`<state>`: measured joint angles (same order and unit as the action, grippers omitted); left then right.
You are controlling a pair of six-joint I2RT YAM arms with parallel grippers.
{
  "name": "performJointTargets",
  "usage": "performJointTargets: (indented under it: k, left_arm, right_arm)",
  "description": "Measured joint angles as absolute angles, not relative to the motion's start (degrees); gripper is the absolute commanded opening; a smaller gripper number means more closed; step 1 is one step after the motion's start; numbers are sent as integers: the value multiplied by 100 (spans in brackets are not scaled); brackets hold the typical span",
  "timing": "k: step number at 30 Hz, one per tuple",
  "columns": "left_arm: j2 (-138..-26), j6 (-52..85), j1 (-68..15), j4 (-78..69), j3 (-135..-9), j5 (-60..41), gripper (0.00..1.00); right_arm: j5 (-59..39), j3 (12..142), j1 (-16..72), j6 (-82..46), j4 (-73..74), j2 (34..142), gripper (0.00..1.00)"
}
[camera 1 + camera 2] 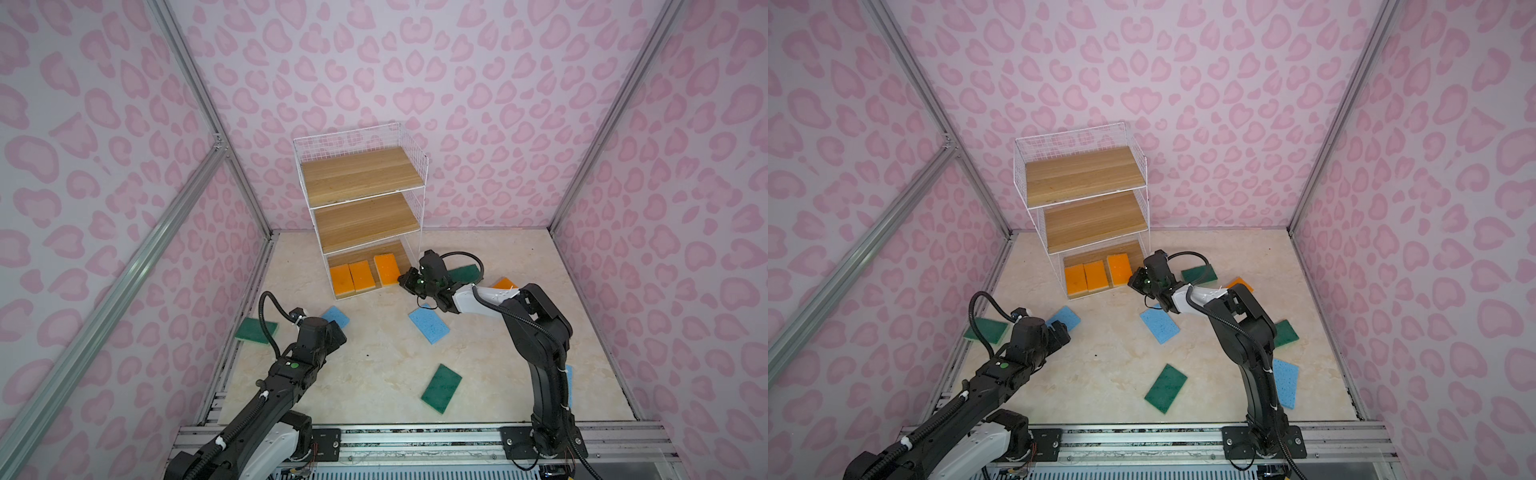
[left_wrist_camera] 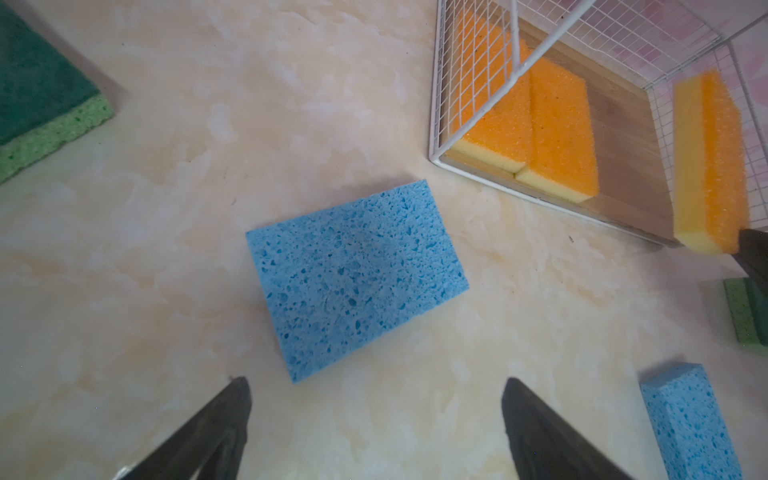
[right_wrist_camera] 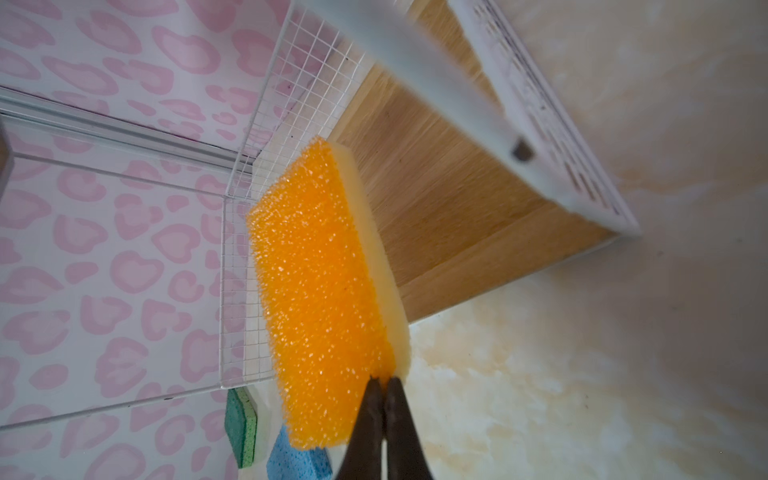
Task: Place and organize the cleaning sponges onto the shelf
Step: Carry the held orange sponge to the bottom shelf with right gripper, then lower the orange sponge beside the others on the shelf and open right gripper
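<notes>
Orange rectangular foam sponge [image 3: 316, 291]: probably light, squashy; pinch across thickness; right jaws clenched, left jaws released.

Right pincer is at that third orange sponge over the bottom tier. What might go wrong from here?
The orange sponge is held tilted in the air by the right pincer, its near end seemingly past the bottom board. Once the right pincer lets go, it may tip or slide out.
Pushing harder could shift the shelf.
The open left pincer hovers over a light blue sponge near the shelf front, so both arms could crowd there.
</notes>
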<state>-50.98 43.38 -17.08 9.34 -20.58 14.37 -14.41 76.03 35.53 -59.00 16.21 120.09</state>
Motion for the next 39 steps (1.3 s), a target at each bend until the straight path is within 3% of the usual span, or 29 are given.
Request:
performJointTargets:
  k: [12,32,39]
  left_arm:
    - [-5120,4324,-1704,934,-2038,1435,96]
    - [-5113,4324,-1704,934,-2012,1435,95]
    - [-5107,4324,-1704,934,-2008,1435,95]
  right_arm:
    - [-1396,8368,3623,-5548,972,12628,0]
    - [-1044,8420,3568,-5483,1002,12490,0]
    - [-825,8973,3557,-5297,1000,12803,0]
